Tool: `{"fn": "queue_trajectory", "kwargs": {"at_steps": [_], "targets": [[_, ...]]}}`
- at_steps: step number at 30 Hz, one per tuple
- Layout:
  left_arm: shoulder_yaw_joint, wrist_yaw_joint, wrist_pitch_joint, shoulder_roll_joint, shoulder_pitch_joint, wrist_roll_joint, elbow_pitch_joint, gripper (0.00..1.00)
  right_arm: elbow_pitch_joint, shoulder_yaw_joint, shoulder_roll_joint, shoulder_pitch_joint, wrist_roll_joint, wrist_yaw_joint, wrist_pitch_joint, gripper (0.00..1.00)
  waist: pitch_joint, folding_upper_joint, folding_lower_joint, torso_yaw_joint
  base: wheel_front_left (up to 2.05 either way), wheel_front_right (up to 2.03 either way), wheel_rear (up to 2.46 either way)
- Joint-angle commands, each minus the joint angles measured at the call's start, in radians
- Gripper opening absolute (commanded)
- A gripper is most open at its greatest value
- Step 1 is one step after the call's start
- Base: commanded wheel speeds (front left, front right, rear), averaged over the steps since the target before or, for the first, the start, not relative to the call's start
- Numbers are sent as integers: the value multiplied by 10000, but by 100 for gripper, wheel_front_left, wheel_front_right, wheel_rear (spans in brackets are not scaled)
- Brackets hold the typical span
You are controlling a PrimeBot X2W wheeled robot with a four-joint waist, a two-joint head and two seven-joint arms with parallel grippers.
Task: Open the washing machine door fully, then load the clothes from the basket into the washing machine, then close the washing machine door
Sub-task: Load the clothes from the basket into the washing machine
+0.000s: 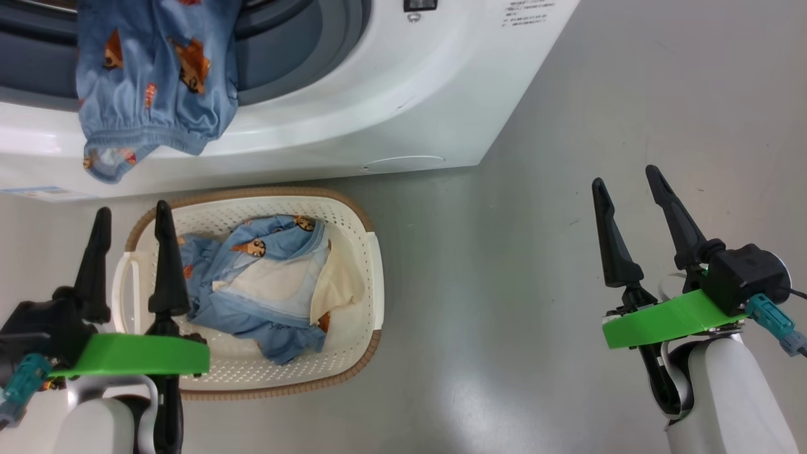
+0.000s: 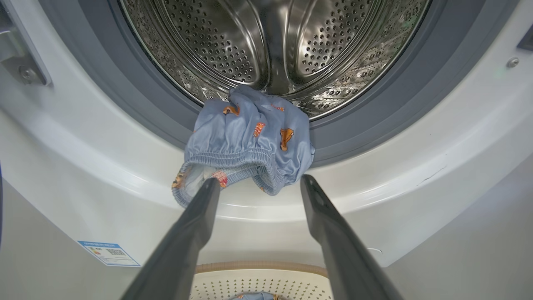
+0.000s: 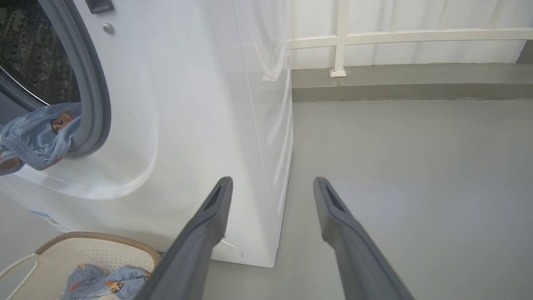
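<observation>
At the washer's (image 1: 378, 113) lower left front corner, a small blue label (image 2: 109, 253) with a QR-type code; print too small to read. More grey print high on the front right (image 1: 528, 14), also unreadable. One bear-print garment (image 2: 250, 137) hangs over the grey seal (image 2: 137, 104), elastic waistband down and outward, other end inside the drum (image 2: 250, 37). Basket (image 1: 372, 265) on the floor (image 1: 567, 284) just in front of the washer, long axis along the washer's front, handles at both ends. Clothes (image 1: 265, 284) heaped inside it, blue with a cream piece on top. Left gripper (image 1: 132, 209) over the basket's left end, fingers wide, empty, pointing at the washer. Right gripper (image 1: 624, 176) well right of the basket, over bare floor, fingers wide, empty.
</observation>
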Motion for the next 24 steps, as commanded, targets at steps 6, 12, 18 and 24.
{"fn": "queue_trajectory", "kwargs": {"at_steps": [6,12,18,24], "targets": [[309,174,174,246,328,-148,-598,100,-184,241,65,280,-53,16,-48,100,20,0,0,25,0,0,0],[307,211,234,277,350,-217,-666,100,-175,267,65,250,-24,16,-48,100,33,0,0,-3,0,0,0],[393,268,287,361,201,-297,-633,100,-197,289,65,253,33,16,-48,100,94,0,0,-95,0,0,0],[368,248,605,567,-411,-334,-548,100,-211,296,65,241,133,16,-48,100,171,0,0,-226,0,0,0]]}}
